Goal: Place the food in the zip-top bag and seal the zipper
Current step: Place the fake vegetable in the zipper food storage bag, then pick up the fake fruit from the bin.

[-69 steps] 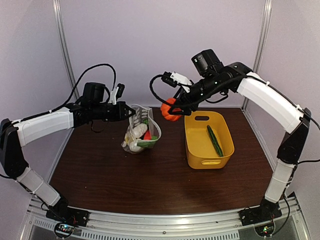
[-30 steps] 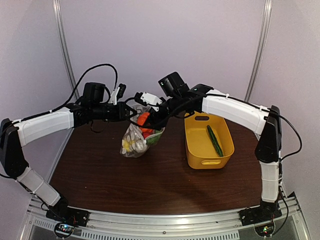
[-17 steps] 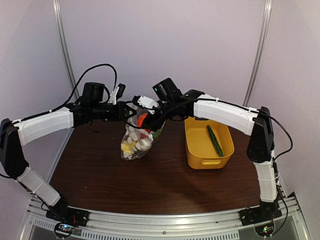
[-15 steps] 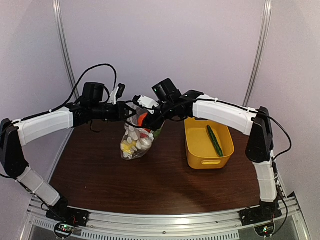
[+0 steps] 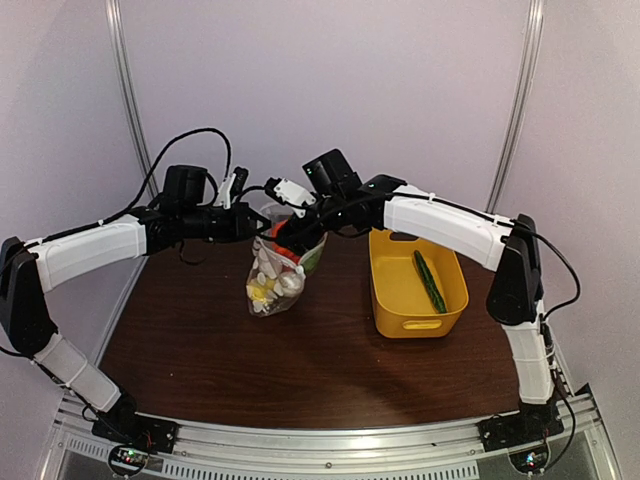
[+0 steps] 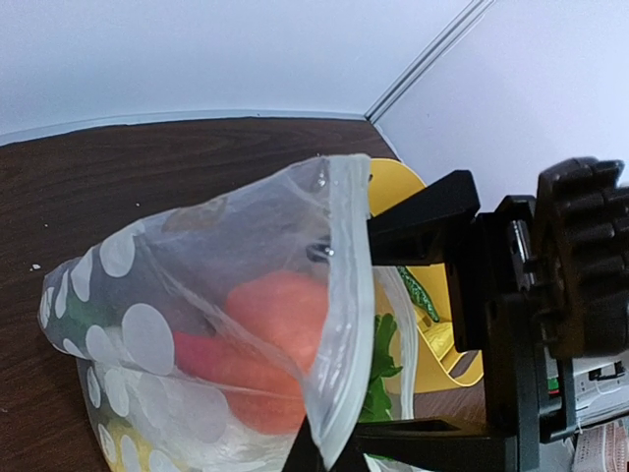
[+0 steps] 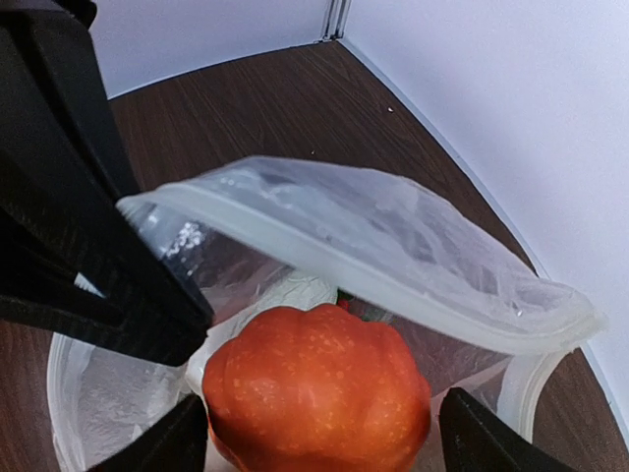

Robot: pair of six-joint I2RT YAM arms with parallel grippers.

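Orange piece (image 7: 314, 388) in zip-top bag (image 7: 393, 246) mouth; right jaws cropped, grip unclear.

This is a robotics lab test cell. A left arm (image 5: 90, 250) and a right arm (image 5: 450, 225), both white and black, are bolted to a metal rail (image 5: 330, 450) at the near edge of a dark wood-grain counter (image 5: 300, 370). Black cables (image 5: 185, 140) hang loose. Aluminium frame posts (image 5: 128, 110) and bare pale walls (image 5: 330, 80) enclose it. A toy cucumber (image 5: 430, 282) lies in a yellow basket (image 5: 395, 300).

zip-top bag (image 5: 272, 285) left of the basket (image 5: 410, 322); food (image 7: 314, 388) in the bag, cucumber (image 5: 430, 282) in the basket.
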